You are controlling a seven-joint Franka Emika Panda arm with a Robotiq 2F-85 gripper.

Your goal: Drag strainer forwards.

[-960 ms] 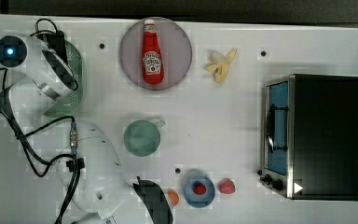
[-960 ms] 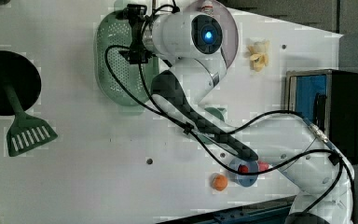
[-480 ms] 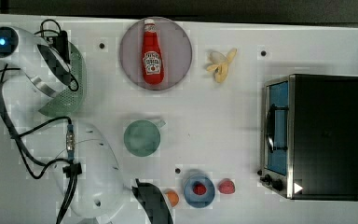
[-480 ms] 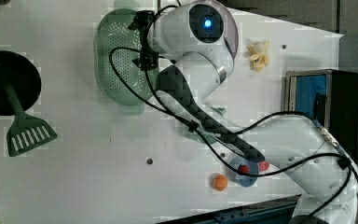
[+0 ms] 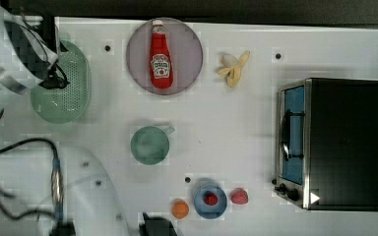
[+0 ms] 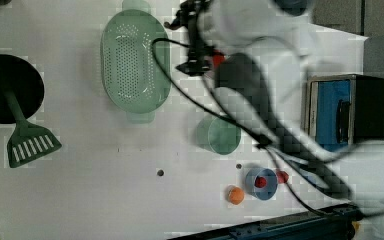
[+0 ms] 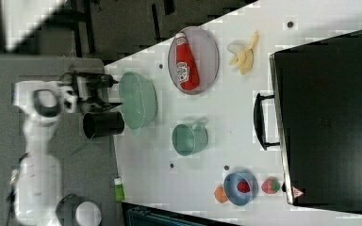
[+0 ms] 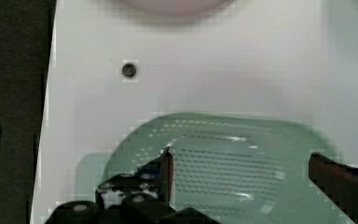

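Since the earlier frame, the arm has swung off the pale mint-green perforated plastic oval strainer (image 6: 135, 62), exposing its bowl. Its gripper (image 8: 242, 175) hovers over it, fingers spread wide, seemingly released; the darker-green handled cup (image 5: 150, 145) sits at the strainer's four o'clock in the top view.

The top view is looking straight down on the whole counter (image 5: 246, 128). The left and right views are also looking down from above, rotated, sharing the strainer (image 6: 132, 65) and cup (image 7: 188, 139). The wrist view is hovering close over the strainer.

Gripper (image 8: 240, 170) spread wide, 2 dark fingers (image 8: 165, 170) apart, holding nothing; white arm (image 6: 260, 95) bent at elbow.
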